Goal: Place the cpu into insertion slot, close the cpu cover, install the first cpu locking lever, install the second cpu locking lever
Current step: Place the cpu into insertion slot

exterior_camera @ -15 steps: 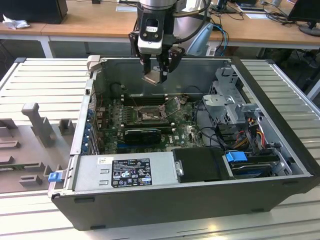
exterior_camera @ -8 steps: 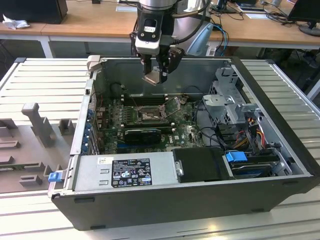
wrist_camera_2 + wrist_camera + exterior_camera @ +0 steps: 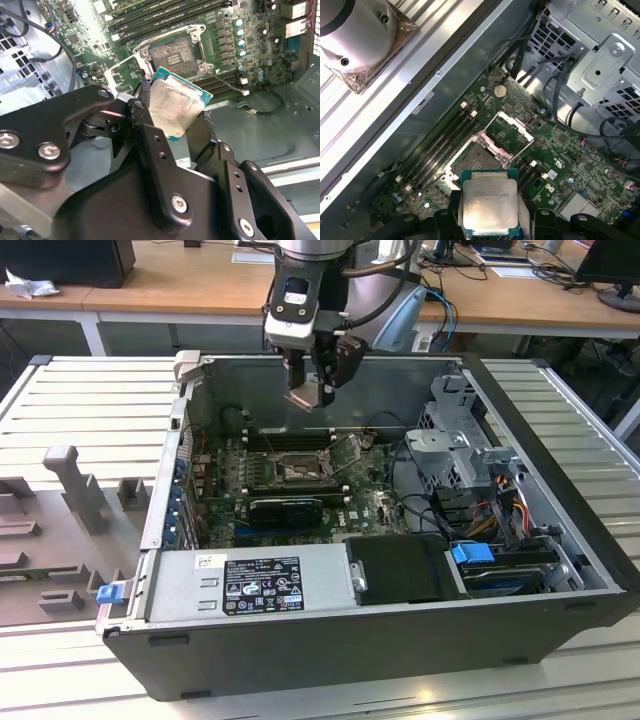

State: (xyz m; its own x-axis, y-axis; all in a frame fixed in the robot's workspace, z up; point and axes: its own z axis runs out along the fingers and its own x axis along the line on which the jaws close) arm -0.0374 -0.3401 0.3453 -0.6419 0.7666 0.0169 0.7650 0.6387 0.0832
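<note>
Your gripper point(image 3: 311, 395) grasps the cpu point(image 3: 489, 206) by its edges, above the insertion slot point(image 3: 476, 161). The cpu cover point(image 3: 517, 125) stands open.

The arm point(image 3: 320, 248) is showing silver-grey metal with a pale blue joint cap point(image 3: 405, 310), and a thin black cable point(image 3: 380, 275) is running across it. Below, a black box point(image 3: 292, 300) is wearing a small white patch. The gripper point(image 3: 177, 125) is looking matte black all over, its rounded linkage fingers point(image 3: 150, 150) glinting with silver socket-head screws point(image 3: 179, 202).
</note>
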